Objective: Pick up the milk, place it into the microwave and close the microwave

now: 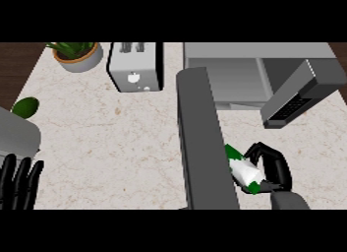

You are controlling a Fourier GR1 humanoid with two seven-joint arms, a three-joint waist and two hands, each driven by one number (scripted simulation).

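Curling its fingers round the milk (245, 170), the right hand (274, 167) holds it tilted near the counter's (118, 142) front edge, beside the open door (201, 142), ready for the microwave (256, 74). The left hand (13, 182) rests open at the front left corner.

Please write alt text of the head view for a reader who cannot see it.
The robot's right hand curls round a white and green milk carton above the pale marble counter, beside the open grey microwave door. Behind stands the grey microwave, with a silver toaster and potted plant at the back. The left hand rests open at lower left.
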